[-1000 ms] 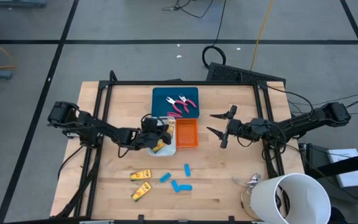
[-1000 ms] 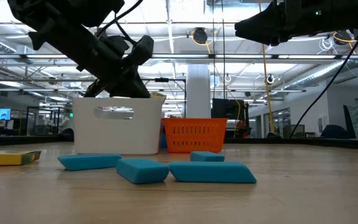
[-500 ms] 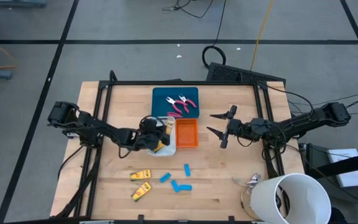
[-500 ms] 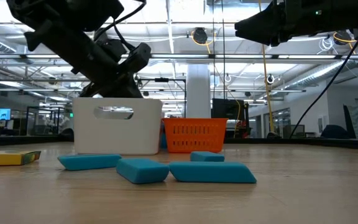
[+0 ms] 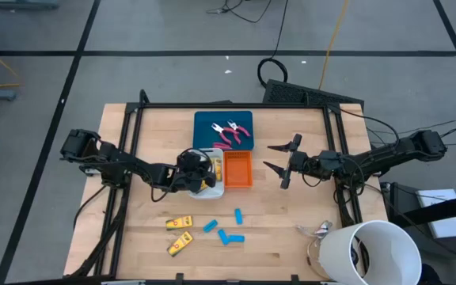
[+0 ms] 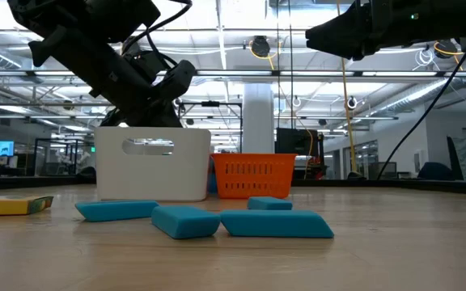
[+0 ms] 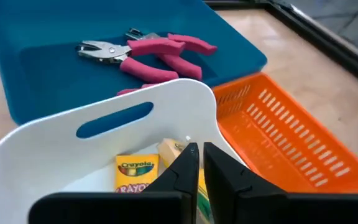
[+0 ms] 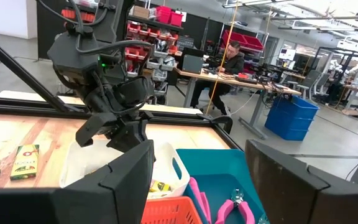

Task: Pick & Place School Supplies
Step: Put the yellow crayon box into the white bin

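high view: left pincer [image 5: 203, 176] nearly closed, empty, hovering over white tray [image 5: 216, 190]; yellow pieces [image 5: 180, 235] lying toward the desk's near edge, nearer this arm. left wrist view: crayon boxes [image 7: 134, 175] sitting in tray. right pincer [image 5: 279, 162] waiting wide.

A big open workshop or lab: ceiling trusses [image 6: 241, 77] with strip lights, shelves of red bins [image 8: 166, 14], workbenches, and a person [image 8: 229, 56] seated at monitors, upper centre.
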